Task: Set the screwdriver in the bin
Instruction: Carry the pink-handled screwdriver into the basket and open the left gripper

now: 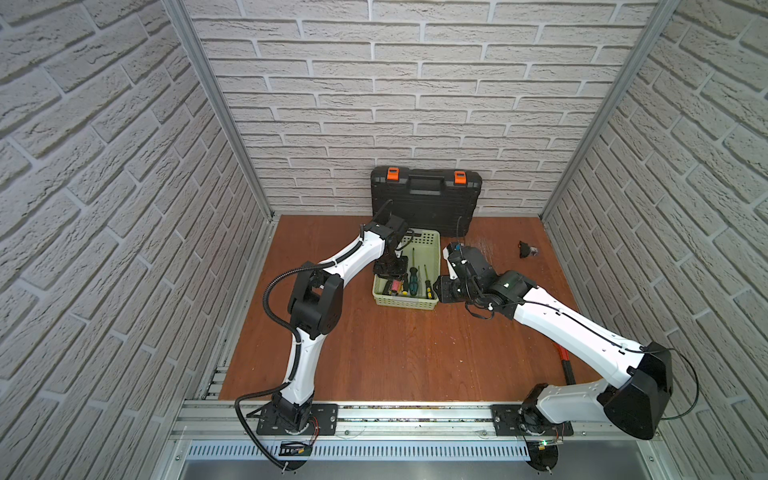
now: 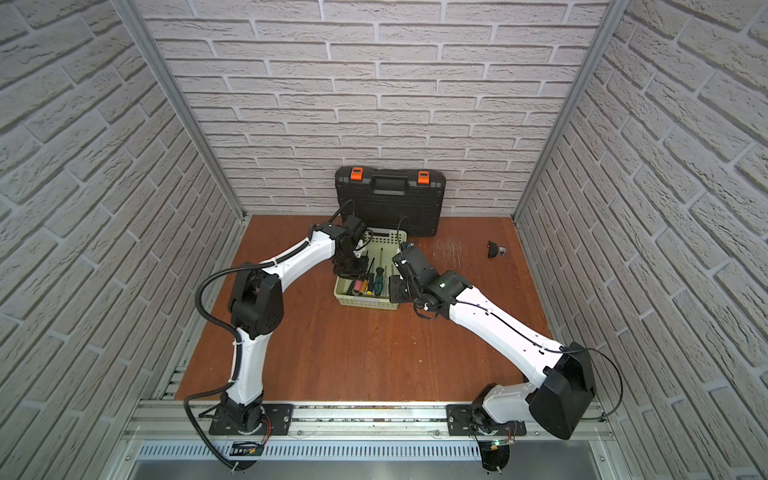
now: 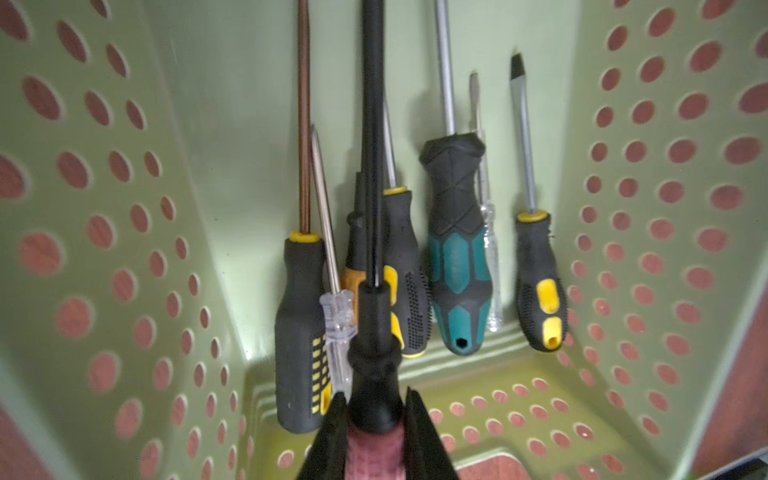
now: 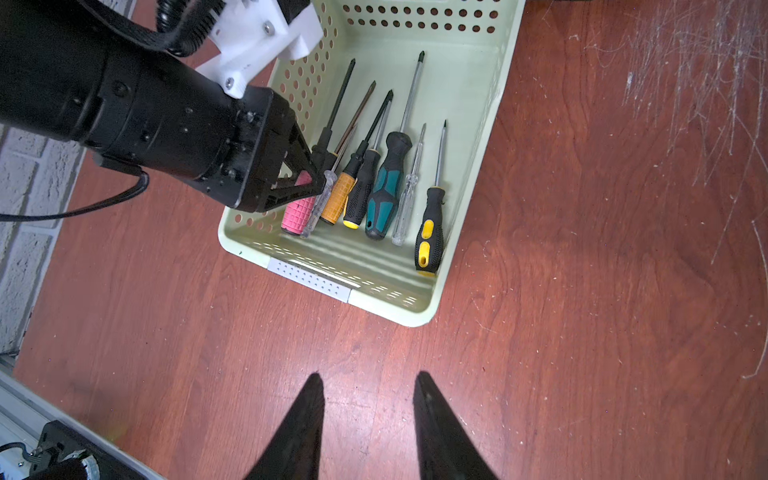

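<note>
left hand clamping the pink-handled screwdriver, holding it low inside the pale green bin among other screwdrivers, right hand hovering over the counter beside the bin, jaws standing partly apart, gripping nothing

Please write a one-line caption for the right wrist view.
Left gripper holds a pink-handled screwdriver low in the pale green bin, beside other screwdrivers.
</note>
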Robot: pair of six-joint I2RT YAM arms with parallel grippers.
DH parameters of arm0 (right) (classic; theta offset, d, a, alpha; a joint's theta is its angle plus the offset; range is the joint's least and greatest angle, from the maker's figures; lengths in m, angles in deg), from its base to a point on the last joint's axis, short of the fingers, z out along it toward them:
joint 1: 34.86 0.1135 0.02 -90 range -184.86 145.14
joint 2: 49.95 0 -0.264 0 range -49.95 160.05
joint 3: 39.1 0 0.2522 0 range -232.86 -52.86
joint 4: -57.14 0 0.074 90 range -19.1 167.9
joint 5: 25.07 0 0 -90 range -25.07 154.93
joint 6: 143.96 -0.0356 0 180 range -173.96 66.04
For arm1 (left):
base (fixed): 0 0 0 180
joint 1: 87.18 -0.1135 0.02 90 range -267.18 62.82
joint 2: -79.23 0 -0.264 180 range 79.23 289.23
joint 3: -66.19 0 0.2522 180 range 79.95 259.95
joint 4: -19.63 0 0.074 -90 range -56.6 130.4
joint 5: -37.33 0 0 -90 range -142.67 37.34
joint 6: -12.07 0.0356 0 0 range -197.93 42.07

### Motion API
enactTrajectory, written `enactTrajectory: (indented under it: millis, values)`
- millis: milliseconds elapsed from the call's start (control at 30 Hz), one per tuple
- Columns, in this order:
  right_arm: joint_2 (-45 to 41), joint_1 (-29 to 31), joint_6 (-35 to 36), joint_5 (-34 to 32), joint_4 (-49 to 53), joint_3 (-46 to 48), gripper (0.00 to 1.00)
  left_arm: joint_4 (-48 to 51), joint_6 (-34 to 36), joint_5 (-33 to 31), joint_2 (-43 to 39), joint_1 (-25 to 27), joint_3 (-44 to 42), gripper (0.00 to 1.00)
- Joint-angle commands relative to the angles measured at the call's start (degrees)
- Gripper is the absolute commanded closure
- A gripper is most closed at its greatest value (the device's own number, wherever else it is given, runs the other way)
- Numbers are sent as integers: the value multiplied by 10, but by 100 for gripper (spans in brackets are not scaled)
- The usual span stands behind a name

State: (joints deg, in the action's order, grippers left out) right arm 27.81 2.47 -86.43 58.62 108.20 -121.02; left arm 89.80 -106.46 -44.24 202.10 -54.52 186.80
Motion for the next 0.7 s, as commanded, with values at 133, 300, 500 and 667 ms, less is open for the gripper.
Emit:
enactTrajectory:
  millis: [133,300,500,667]
  values:
    - [18,-2,12,13,-23,-6,62,0,16,-37,17,6,-5,96]
    - [25,-3,20,8,-23,-13,62,-1,19,-38,33,12,-3,95]
    - [33,-4,28,11,-24,-21,62,-4,21,-48,40,13,-7,94]
    - [34,-5,32,9,-16,-23,62,-7,16,-49,35,18,-5,75]
